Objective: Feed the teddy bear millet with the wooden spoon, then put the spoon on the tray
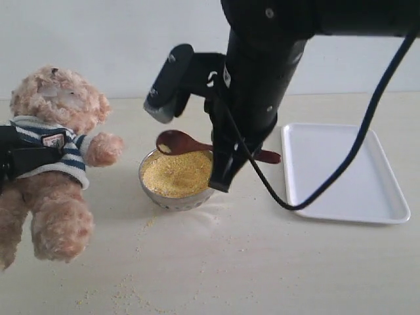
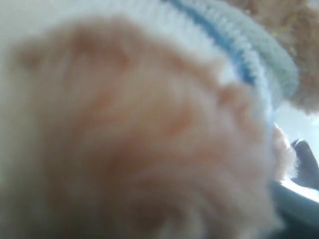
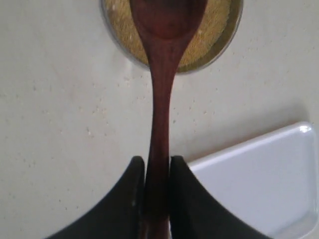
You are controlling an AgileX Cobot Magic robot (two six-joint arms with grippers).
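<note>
While over millet (image 3: pixel 215 30), spoon (image 3: pixel 160 124) between jaws.

The right arm (image 1: pixel 262 79) comes in from the upper right of the exterior view and bends steeply down, its black cable looping out behind it. The right gripper (image 3: pixel 157 167) points downward, and its two dark fingers (image 3: pixel 127 194) are pinched tight on the handle of the wooden spoon (image 3: pixel 160 99) (the spoon lies crosswise to the fingers, about level). The left gripper (image 1: pixel 29 149) reaches in level from the left edge, its black fingers closed around the torso of the teddy bear (image 1: pixel 59 98); the left arm itself is out of sight.
</note>
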